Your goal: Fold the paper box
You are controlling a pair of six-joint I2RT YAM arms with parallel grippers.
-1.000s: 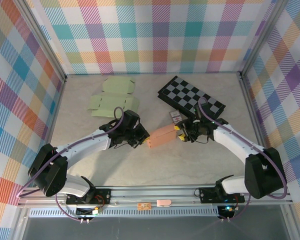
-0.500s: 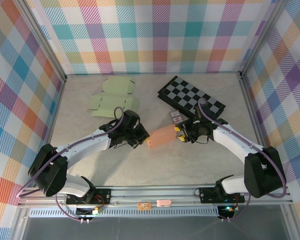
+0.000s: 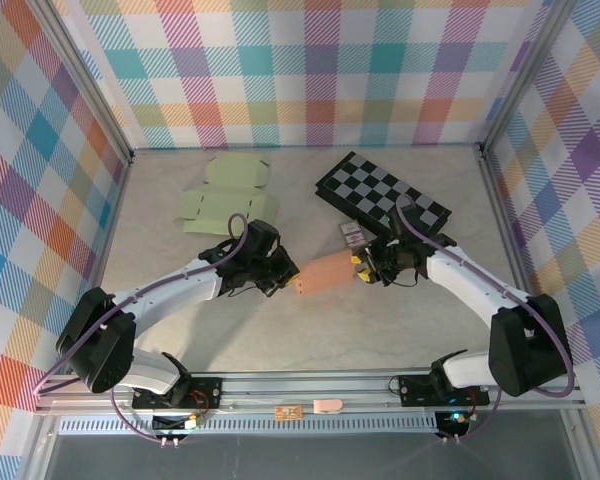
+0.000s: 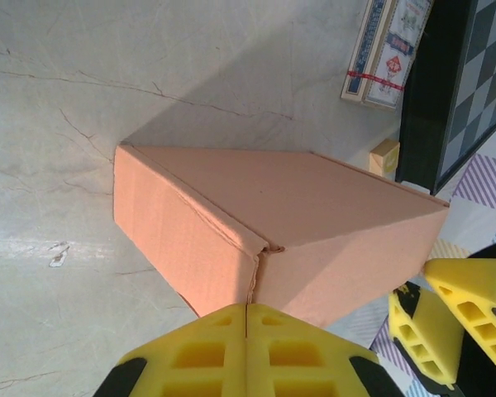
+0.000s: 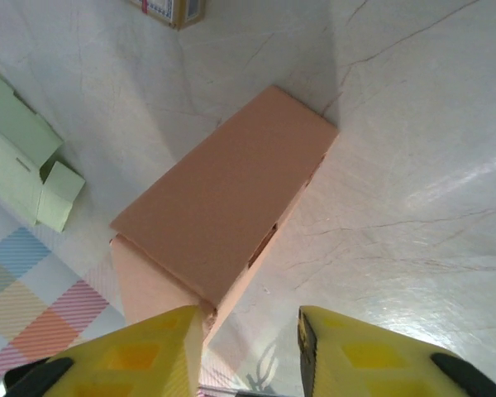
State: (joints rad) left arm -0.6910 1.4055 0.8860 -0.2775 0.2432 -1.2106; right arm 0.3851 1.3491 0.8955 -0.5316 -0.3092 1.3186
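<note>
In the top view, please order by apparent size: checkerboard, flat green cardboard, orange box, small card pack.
The checkerboard and flat green cardboard: largest, too alike to rank.
Then the orange box.
Smallest: the small card pack.

Looks like a robot test cell in a laboratory, not a home or a shop. Closed at the back, left and right of the top view by walls (image 3: pixel 310 70) of bright plaid cloth, held in bare metal posts (image 3: pixel 92 95). Floored by a pale, marble-patterned table (image 3: pixel 310 335). Along the lower edge, a metal rail (image 3: pixel 310 383) with two arm bases (image 3: pixel 175 385) bolted on and, possibly, a small circuit board (image 3: pixel 288 412) below.
</note>
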